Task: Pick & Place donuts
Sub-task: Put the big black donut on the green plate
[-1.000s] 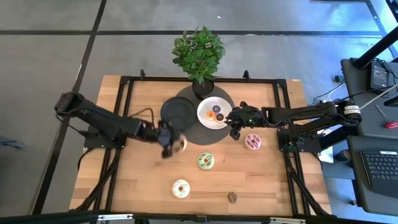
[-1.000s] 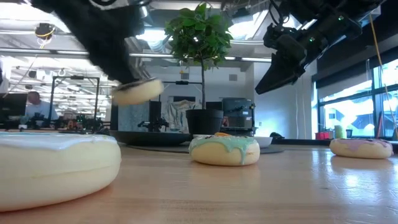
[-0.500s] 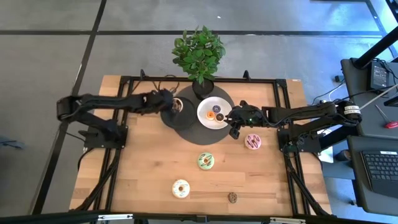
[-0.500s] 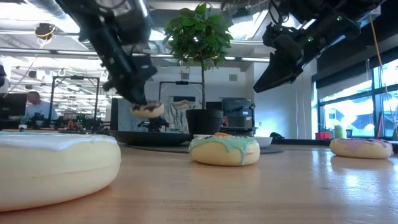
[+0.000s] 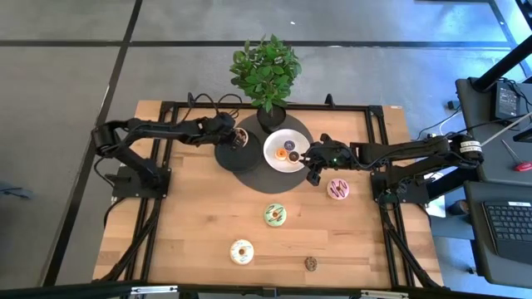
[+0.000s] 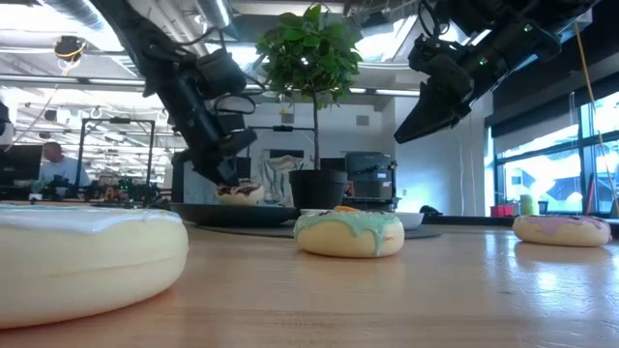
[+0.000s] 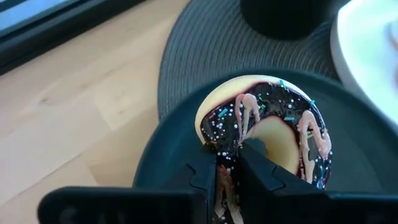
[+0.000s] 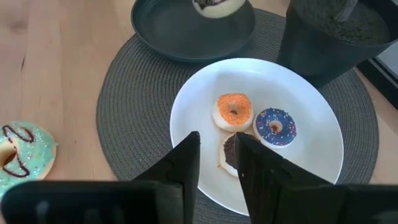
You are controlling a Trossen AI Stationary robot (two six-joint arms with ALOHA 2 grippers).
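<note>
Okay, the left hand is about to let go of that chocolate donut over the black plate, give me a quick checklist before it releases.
1. Left hand shut on the chocolate-frosted ring donut: ok.
2. Donut over the round black plate, not the woven grey mat: ok.
3. Donut resting on the plate surface: cannot tell; in the low view it looks at plate level.
4. Landing spot free of other donuts: ok.
5. Right hand out of the way, beside the round white plate: ok.
</note>
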